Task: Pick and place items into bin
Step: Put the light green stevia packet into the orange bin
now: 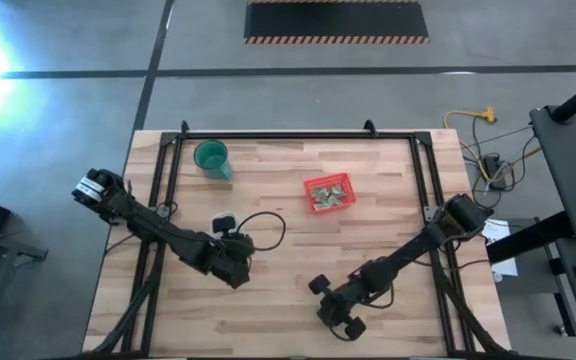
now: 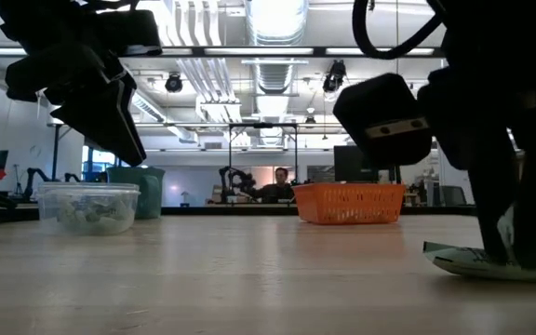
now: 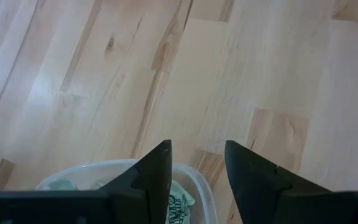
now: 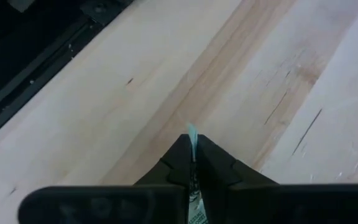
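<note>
Wooden tabletop, right gripper [image 4: 192,163] pinched shut on one thin pale green item [image 4: 192,134] at the near edge

That sliver sits only between the fingertips, so a quick swing could shake it loose well short of the red bin [image 1: 329,193], which stands far across the table; the left gripper [image 3: 196,168] hangs open and empty over a clear tub [image 2: 88,207]

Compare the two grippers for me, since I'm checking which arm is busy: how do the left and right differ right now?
The left gripper stands open with nothing between its fingers; the right gripper is shut on a thin pale green piece. The left hovers over a clear container holding similar pieces; the right is over bare wooden table, near its front edge. Both are dark two-finger grippers, away from the red basket.
</note>
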